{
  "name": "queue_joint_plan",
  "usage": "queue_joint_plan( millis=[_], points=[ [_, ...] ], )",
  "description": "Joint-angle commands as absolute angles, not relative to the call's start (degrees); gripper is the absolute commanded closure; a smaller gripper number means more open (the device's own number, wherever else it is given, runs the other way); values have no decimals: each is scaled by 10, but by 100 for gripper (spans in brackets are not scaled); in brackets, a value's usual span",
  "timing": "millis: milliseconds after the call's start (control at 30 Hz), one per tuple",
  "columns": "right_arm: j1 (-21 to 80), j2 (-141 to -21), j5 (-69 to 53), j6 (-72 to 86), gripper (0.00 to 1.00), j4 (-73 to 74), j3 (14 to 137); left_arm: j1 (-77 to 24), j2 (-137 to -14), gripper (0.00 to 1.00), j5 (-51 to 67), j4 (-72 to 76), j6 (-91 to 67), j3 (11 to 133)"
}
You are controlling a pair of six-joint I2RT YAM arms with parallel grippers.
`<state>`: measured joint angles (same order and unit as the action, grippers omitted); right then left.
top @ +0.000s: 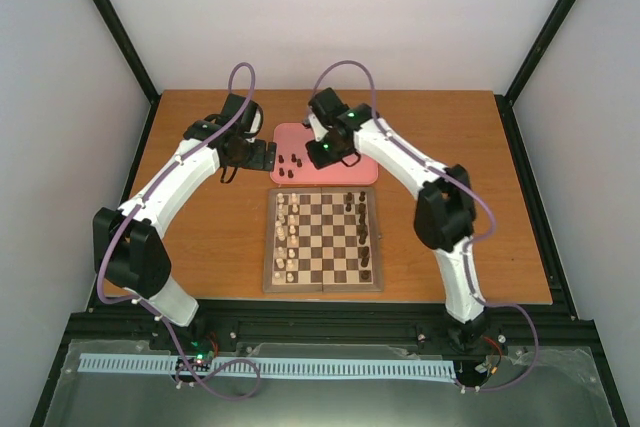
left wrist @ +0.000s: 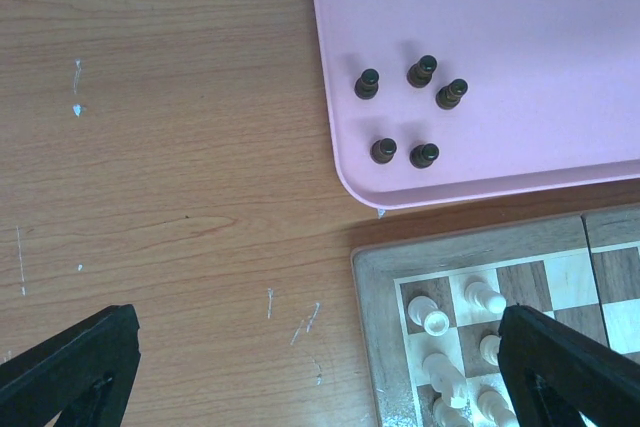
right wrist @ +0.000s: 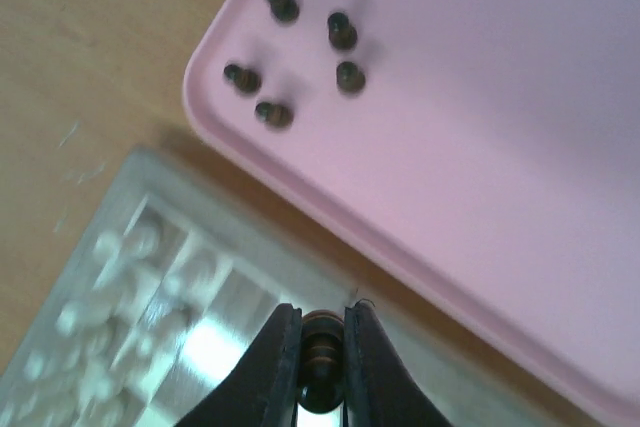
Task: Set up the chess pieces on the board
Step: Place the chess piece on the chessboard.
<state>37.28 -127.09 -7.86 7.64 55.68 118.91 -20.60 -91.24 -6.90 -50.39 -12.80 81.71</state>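
wooden table (top: 169,98) carrying pink tray (top: 300,139) at mid far edge and chessboard (top: 322,288) just nearer, toward centre; five dark pawns (left wrist: 367,83) standing on tray's end toward left edge, more dark pieces (top: 365,237) lined along board's right-edge side. right gripper (right wrist: 322,319) clamped on one dark piece (right wrist: 321,357) over tray's near rim, left gripper (left wrist: 315,327) spread wide, holding nothing. best carried upright to a vacant right-side square, lowered until seated, then released without nudging neighbours.

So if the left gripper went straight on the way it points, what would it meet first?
Probably the bare table beside the corner of the board: the open left gripper points down. Height is unclear.
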Motion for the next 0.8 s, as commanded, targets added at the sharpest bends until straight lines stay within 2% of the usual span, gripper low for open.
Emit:
queue_joint_plan(
  millis=[0,200,433,767],
  points=[
    [381,-1162,-64,67,97,584,1065,-210,-900,0,-72,-504,-129,832],
    [400,-1051,-54,85,97,576,897,-210,-903,0,-71,-500,-130,828],
    [424,-989,-55,105,97,527,777,-210,-896,0,-68,-499,-131,822],
    [425,-981,5,131,97,440,716,-210,-892,0,-72,-498,-130,820]
  ],
)
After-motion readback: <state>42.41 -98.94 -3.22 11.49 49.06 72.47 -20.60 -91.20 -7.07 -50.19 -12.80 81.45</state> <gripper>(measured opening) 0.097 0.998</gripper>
